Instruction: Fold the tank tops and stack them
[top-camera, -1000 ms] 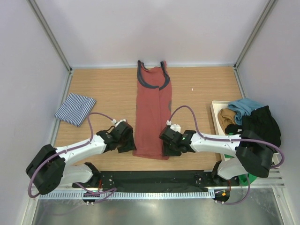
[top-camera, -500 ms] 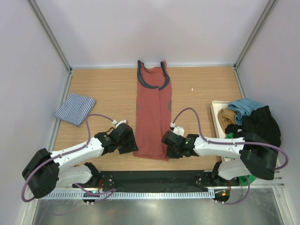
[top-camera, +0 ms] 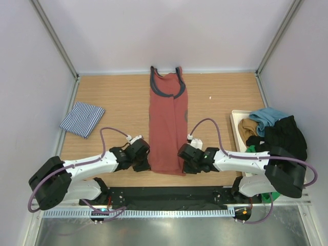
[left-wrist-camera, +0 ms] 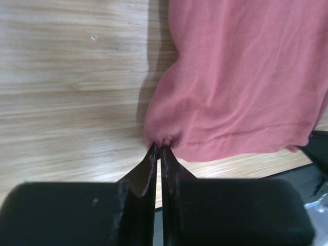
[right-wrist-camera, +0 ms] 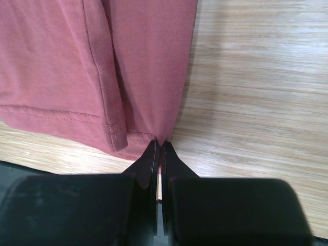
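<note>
The long rust-red cloth tank top with dark grey-blue trim point(top-camera: 167, 130) lies flat in the middle of the light wooden desk point(top-camera: 113, 97). It is folded into a narrow strip. Its neck and straps are at the far end and its hem is at the near end. Only the view from above shows all of it. That view also shows the navy-and-white striped tank top point(top-camera: 82, 119), folded into a small square, well apart on the left side of the desk. On the right side sits a white tray point(top-camera: 235, 119) with a heap of blue, brown, black and green clothes point(top-camera: 279, 134) in it and spilling over it.

From above, the two black claws sit at the near corners of the red top, but their tips are hard to see there. The wrist cameras show that part. The left claw point(left-wrist-camera: 158, 149) is squeezed closed on the near left corner of the hem, and the cloth bunches into little wrinkles right at the tips. The right claw point(right-wrist-camera: 158, 145) is squeezed closed on the near right corner of the hem. The right wrist view also shows a folded-over flap with a line of stitches just beside the pinch. The left wrist view shows the stitched hem running off to the right
</note>
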Available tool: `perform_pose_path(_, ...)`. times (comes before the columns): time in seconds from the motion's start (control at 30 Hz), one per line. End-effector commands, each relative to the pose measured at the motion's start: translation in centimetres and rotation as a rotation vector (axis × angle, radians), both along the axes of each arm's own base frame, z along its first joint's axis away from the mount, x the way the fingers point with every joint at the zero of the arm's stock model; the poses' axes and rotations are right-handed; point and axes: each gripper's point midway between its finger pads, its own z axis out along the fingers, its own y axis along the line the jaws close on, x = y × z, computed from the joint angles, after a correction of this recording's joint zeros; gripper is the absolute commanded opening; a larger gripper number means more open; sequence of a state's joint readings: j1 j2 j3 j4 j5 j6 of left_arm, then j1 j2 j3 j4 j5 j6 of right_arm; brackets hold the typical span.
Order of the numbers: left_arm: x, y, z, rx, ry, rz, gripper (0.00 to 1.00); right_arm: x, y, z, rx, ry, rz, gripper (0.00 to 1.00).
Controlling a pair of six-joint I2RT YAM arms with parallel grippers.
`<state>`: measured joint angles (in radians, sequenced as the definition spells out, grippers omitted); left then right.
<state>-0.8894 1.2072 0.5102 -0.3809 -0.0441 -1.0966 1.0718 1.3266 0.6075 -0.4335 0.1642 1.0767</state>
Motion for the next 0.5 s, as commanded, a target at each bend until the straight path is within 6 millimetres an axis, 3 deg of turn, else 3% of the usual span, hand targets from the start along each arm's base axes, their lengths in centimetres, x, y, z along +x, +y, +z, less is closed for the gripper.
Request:
perform_pose_path(0.0,-0.5,-0.5,-0.4,-0.011,-0.010,-0.008,0.00,-0.7,-2.4,-0.6,-0.073,0.001,-0.012,0.01)
perform_pose_path(0.23,-2.9,-0.5,0.4,-0.035,-0.011,0.001,0.00,-1.3,-3.1,0.1,-0.060,0.000,-0.004,0.01)
perform_pose_path(0.47,-4.3,0.9,-0.3,-0.023,0.007,0.032,0.00,-1.6,-4.2,0.6,-0.079,-0.006,0.000,0.01)
